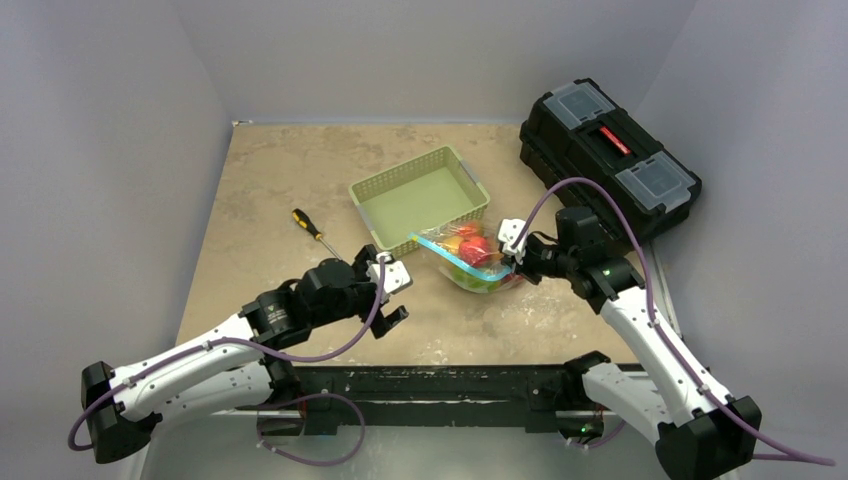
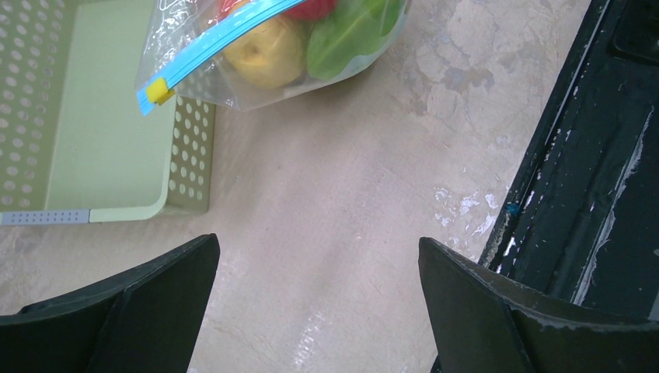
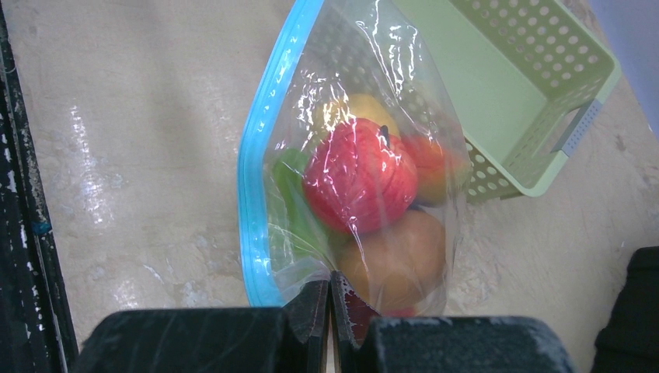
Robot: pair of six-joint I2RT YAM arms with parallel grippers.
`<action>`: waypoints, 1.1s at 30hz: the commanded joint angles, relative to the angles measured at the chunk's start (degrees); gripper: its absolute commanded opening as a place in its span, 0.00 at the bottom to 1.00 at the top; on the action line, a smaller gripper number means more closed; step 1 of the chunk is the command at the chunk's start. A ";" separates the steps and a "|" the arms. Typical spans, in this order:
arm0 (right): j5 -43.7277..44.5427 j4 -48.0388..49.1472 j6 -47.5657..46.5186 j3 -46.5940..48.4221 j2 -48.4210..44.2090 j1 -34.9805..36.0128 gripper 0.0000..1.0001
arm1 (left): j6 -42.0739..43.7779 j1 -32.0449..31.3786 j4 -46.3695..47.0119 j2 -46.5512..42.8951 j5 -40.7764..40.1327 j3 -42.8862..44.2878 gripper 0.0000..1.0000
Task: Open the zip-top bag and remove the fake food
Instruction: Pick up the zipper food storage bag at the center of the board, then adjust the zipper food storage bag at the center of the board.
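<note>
Zip-top bag: clear, crinkly plastic catching glare, bulging with fruit. It sits on the desk right of centre, just in front of the green basket.
Zipper strip: light blue, running down one long edge. From the right wrist it reads as a single flat band.
Slider: small yellow tab at the strip's far end, right up against the basket's perforated near wall.
Fake food: all of it inside the bag, packed tight. There's a glossy red apple in the middle, a brownish-orange piece nearest the right fingers, a yellow piece towards the slider end, and a green piece against the strip side.
Right gripper: fingers clenched together on the clear plastic at the bag's near end, just beside the end of the blue strip. It's got the bag pinched!
Left gripper: fingers spread wide and released, grasping nothing. It hangs over bare desk, short of the bag, facing the slider end.
Basket: pale green with dotted walls, only its own floor showing inside.
Screwdriver: yellow-and-black handle, lying on the desk left of the basket, apart from the bag.
Toolbox: black, lid down, at the far right edge behind the right arm.
</note>
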 commanded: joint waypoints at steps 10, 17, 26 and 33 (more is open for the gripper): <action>-1.36 1.96 0.27 -0.11 1.11 -0.46 0.00 | 7.49 0.17 2.43 -0.97 0.79 3.52 1.00; -2.30 1.35 -0.32 0.27 1.86 -0.47 0.00 | 19.38 0.19 3.68 0.20 7.12 3.47 1.00; -3.24 0.86 -0.77 0.34 1.47 -0.50 0.00 | 30.81 0.26 15.20 10.93 3.93 4.73 0.98; -3.72 0.59 -0.78 0.40 1.11 -0.48 0.00 | 38.84 0.55 23.69 22.47 0.61 9.70 0.80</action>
